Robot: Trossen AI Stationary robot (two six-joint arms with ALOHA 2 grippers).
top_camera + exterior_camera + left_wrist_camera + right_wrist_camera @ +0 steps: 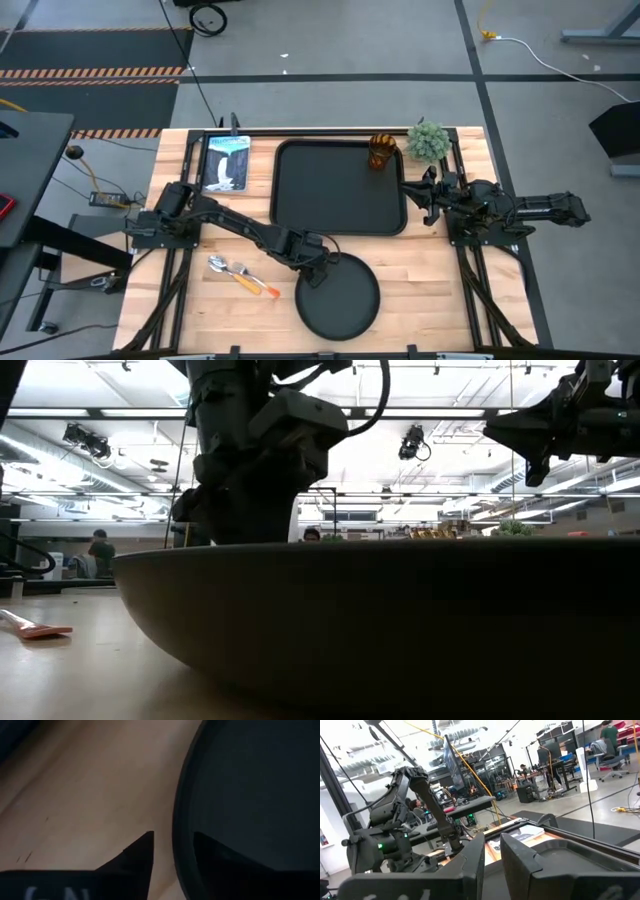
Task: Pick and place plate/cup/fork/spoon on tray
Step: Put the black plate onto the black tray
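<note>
The round black plate (338, 297) lies flat on the wooden table near its front edge and fills the low view (400, 620). My left gripper (315, 272) is open at the plate's far-left rim, one finger (137, 852) outside the rim (181, 815) and one (215, 852) inside over the plate. The black tray (340, 225) lies at the table's middle. The amber cup (383, 151) stands at its far right corner. The orange-handled fork and spoon (240, 275) lie on the table left of the plate. My right gripper (425, 195) waits raised by the tray's right edge, its fingers a narrow gap apart (491, 851).
A green fuzzy plant ball (428, 142) sits at the far right, beside the cup. A picture card (226, 163) lies left of the tray. Bare wood lies right of the plate. People sit at desks in the room beyond.
</note>
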